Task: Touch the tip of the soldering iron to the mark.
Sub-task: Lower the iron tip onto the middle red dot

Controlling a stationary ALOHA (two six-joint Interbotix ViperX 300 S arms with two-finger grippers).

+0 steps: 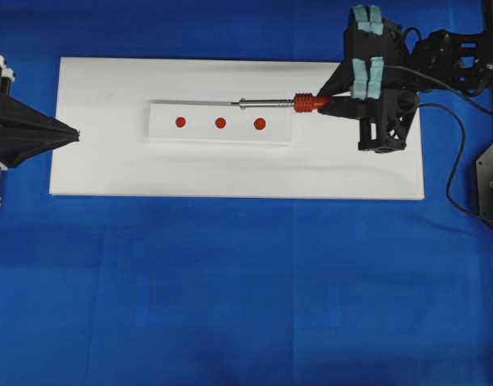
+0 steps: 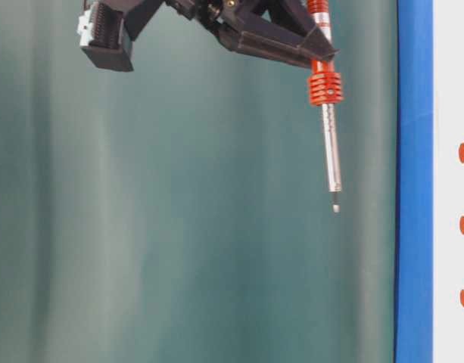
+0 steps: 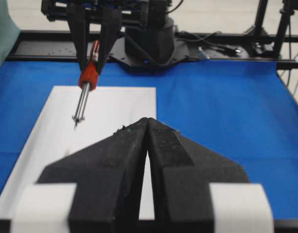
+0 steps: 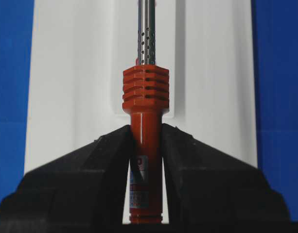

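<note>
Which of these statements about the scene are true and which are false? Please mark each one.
1. The right gripper holds the soldering iron by its orange-red handle. True.
2. The tip already presses on a red mark. False: in the table-level view the tip hangs in the air, apart from the board.
3. The small white block carries three red marks in a row. True.
4. The left gripper holds a second tool. False: its fingers are closed together on nothing.
5. The white board lies on a green cloth. False: the cloth under it is blue.
</note>
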